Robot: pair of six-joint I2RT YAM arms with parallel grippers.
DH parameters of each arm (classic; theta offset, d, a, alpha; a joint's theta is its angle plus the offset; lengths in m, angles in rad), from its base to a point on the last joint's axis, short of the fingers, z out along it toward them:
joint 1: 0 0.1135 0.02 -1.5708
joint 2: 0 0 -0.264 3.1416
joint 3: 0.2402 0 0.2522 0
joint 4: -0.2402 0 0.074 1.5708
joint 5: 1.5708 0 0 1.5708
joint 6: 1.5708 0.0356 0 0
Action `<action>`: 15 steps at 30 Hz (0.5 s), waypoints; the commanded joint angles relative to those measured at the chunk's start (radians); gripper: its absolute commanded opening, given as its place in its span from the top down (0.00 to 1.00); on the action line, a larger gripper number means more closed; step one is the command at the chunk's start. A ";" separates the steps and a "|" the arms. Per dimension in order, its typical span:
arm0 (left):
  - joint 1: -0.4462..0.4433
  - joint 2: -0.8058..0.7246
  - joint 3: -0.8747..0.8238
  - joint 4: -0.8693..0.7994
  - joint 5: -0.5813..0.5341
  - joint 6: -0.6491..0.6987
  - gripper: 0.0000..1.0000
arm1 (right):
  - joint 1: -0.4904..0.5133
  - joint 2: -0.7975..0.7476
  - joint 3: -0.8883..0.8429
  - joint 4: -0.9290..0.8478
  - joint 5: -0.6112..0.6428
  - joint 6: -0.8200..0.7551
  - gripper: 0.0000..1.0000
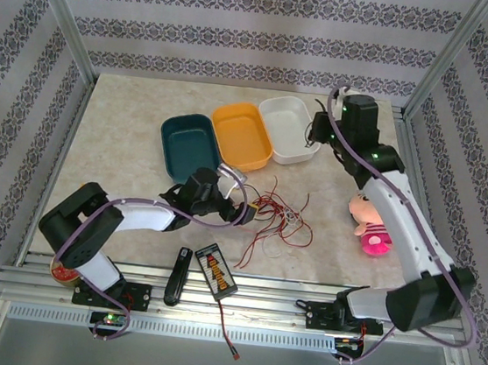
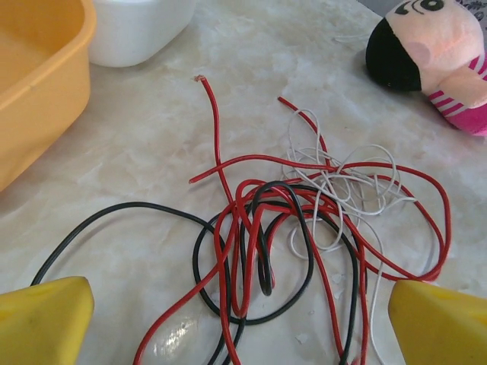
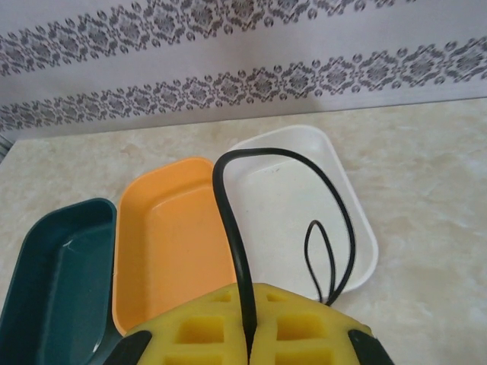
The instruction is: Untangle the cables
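Hovering low over the pale marbled tabletop [image 2: 152, 129], the left claw [image 2: 242, 319] has its yellow fingertips [image 2: 46, 319] spread wide apart and grips nothing. Between them and just ahead lies the tangle of thin red, black and whitish wires [image 2: 262, 190], its strands crossing in loose loops on the table. A pink plush toy with black hair [image 2: 437, 53] sits further ahead to this claw's right. The right claw [image 3: 247, 327] is pressed together on a loop of thin black wire [image 3: 227, 220]. The wire rises from between its yellow pads and arcs beyond them over the white oblong plastic tray [image 3: 266, 198]. Whether it touches that tray I cannot tell. Left of the white one stand the orange oblong plastic tray [image 3: 175, 236] and the dark teal oblong plastic tray [image 3: 61, 266].
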 commanded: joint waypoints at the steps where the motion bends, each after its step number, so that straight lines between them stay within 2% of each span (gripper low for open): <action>1: 0.011 -0.061 -0.028 -0.008 -0.017 -0.025 0.01 | -0.004 0.069 0.061 0.041 -0.034 -0.023 1.00; 8: 0.011 -0.180 -0.081 -0.065 -0.078 -0.042 0.01 | -0.007 0.249 0.178 0.024 -0.034 -0.054 1.00; 15: 0.012 -0.299 -0.114 -0.142 -0.213 -0.093 0.01 | -0.011 0.428 0.292 0.011 -0.070 -0.057 1.00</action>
